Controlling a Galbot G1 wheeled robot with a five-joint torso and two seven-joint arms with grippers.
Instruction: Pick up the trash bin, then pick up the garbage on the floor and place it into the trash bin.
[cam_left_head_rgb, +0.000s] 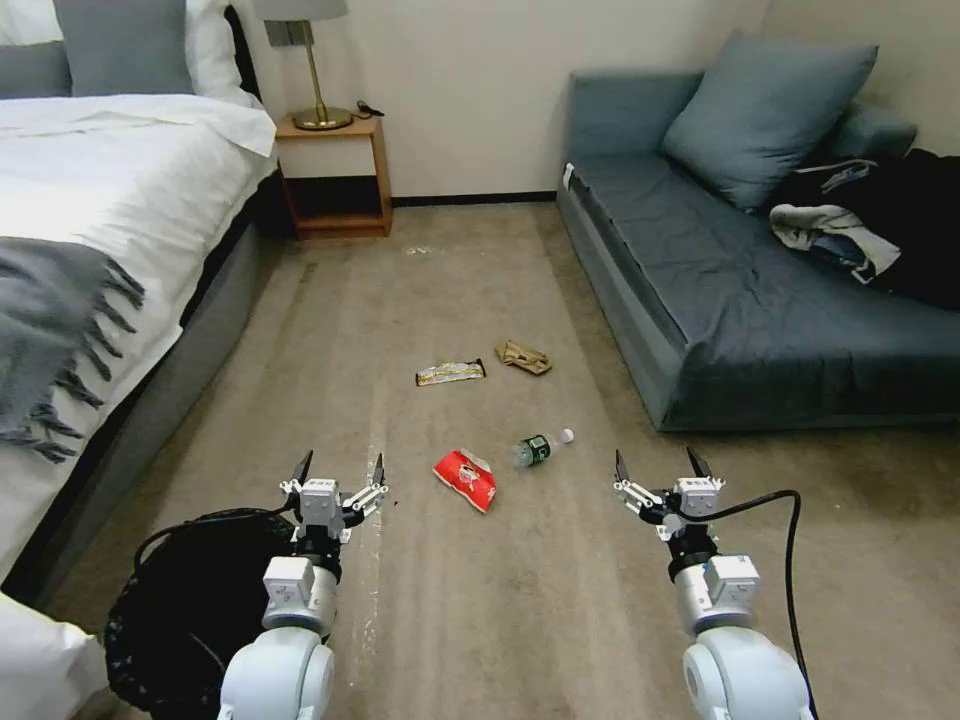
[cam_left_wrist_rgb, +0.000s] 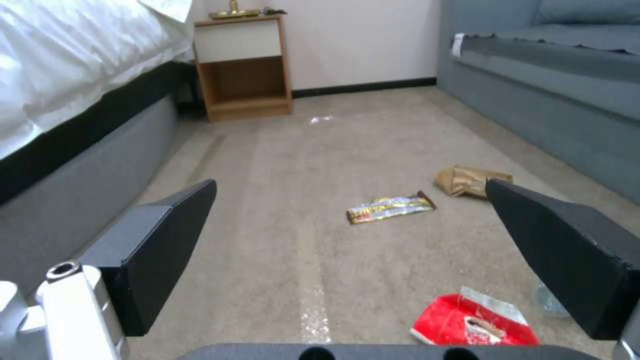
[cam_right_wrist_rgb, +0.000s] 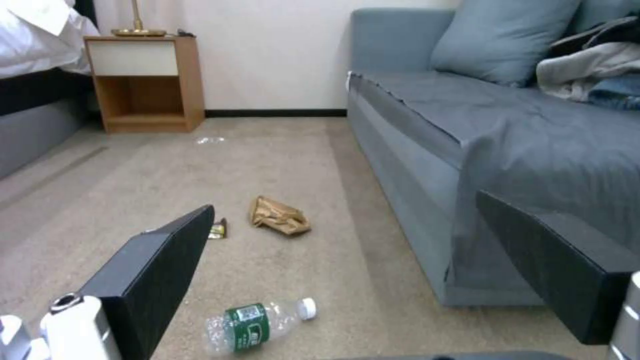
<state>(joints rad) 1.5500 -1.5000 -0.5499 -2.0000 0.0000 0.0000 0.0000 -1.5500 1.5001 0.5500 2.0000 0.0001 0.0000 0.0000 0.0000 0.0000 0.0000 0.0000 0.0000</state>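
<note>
Beige carpet (cam_left_head_rgb: 480, 600) carries the litter: crinkled red snack bag (cam_left_head_rgb: 466, 478), clear bottle (cam_left_head_rgb: 541, 447) lying cap toward the sofa (cam_left_head_rgb: 720, 290), flat gold-and-black wrapper (cam_left_head_rgb: 451, 372), crumpled tan paper wad (cam_left_head_rgb: 523, 356). My left gripper (cam_left_head_rgb: 339, 468) hovers, jaws spread, just beyond the glossy black trash bin (cam_left_head_rgb: 180, 610) beside the bed (cam_left_head_rgb: 110, 200). My right gripper (cam_left_head_rgb: 659, 464), jaws likewise apart, extends forward.

- On my left I see a bed (cam_left_head_rgb: 110, 170) with white sheets; a grey fringed throw (cam_left_head_rgb: 50, 330) hangs over its edge.
- A wooden nightstand (cam_left_head_rgb: 335, 175) stands against the far wall, a brass lamp (cam_left_head_rgb: 315, 70) on top.
- A blue-grey sofa (cam_left_head_rgb: 720, 290) on my right carries a cushion (cam_left_head_rgb: 765, 110) and a heap of clothes (cam_left_head_rgb: 860, 225).
</note>
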